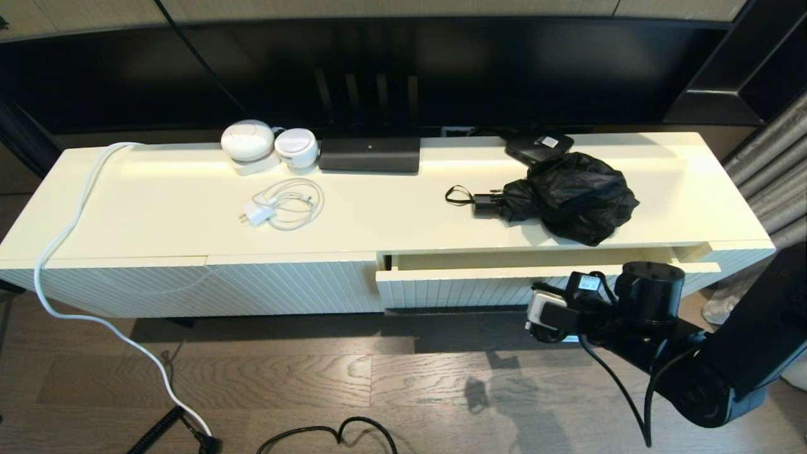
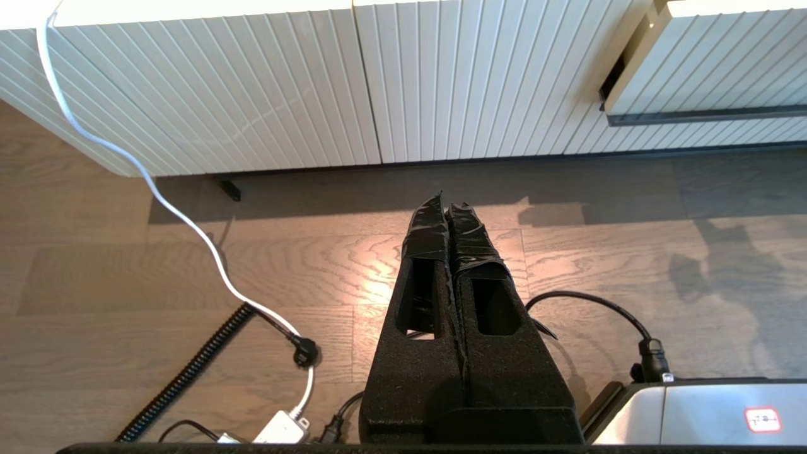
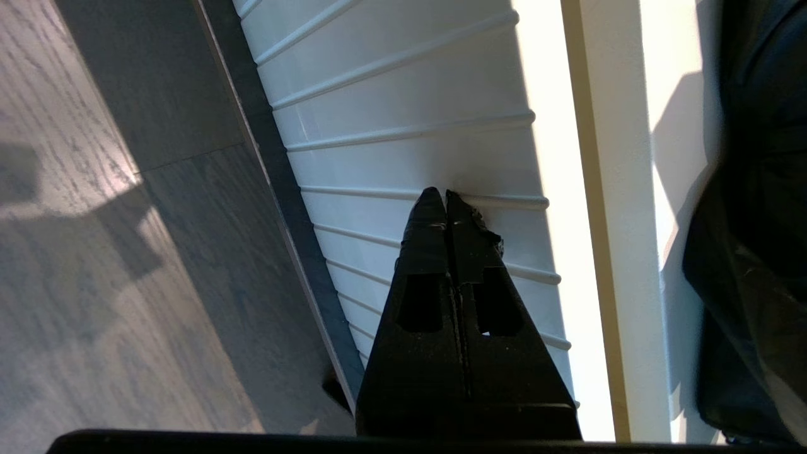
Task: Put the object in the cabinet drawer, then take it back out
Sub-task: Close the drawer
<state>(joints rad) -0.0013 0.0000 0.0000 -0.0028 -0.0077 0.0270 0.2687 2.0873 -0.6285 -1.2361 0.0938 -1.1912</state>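
Right gripper (image 3: 446,197): fingers pressed together, empty, tips at the ribbed front of the slightly open cabinet drawer (image 3: 403,139). Umbrella (image 1: 570,195): on the cabinet top just beyond the drawer, above the gripper. Left gripper (image 2: 444,205): closed, empty, well above the floor.

Head cam: high, looking fwd and down over whole cabinet top (image 1: 391,214) and floor. Left wrist cam: raised, well back, facing ribbed front (image 2: 284,82) across floor. Right wrist cam: v. close to drawer front (image 3: 410,126), tilted view. All three share the drawer (image 1: 479,284); head and left wrist share white cable (image 1: 75,296).
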